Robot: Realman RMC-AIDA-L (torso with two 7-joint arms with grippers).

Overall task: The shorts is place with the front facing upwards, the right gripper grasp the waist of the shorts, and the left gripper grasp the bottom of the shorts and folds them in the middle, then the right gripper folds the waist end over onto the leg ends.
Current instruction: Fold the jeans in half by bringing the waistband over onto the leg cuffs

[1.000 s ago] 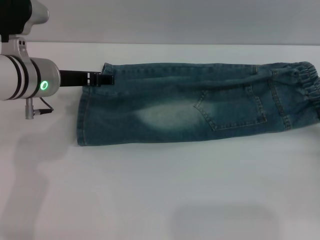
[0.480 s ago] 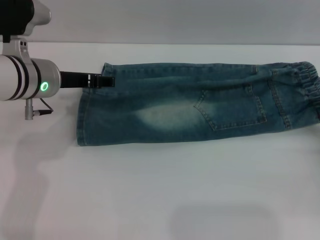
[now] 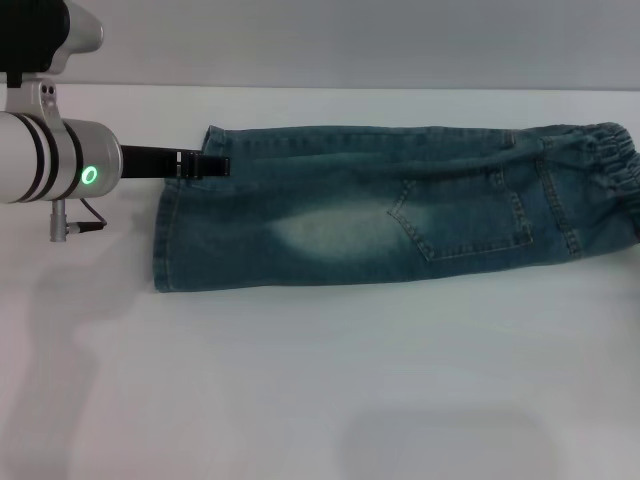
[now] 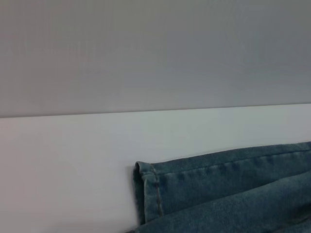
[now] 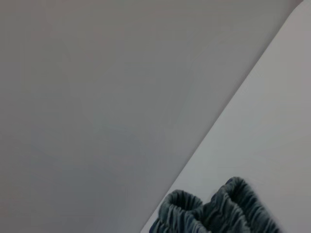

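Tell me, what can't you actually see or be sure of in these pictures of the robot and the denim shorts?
- The right gripper: in no view; the right wrist view shows only the waist and table.
- The left gripper: in the head view its tips sit at the bottom hem, but grip cannot be confirmed.
- The shorts: the waistband's far end is cut off by the head view's edge.

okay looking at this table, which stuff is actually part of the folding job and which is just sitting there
Part of the job:
- the shorts, already folded lengthwise
- the waist, at the robot's right
- the leg ends, at its left
- the left gripper, at the far hem corner

Just there:
- the white table; nothing else lies on it
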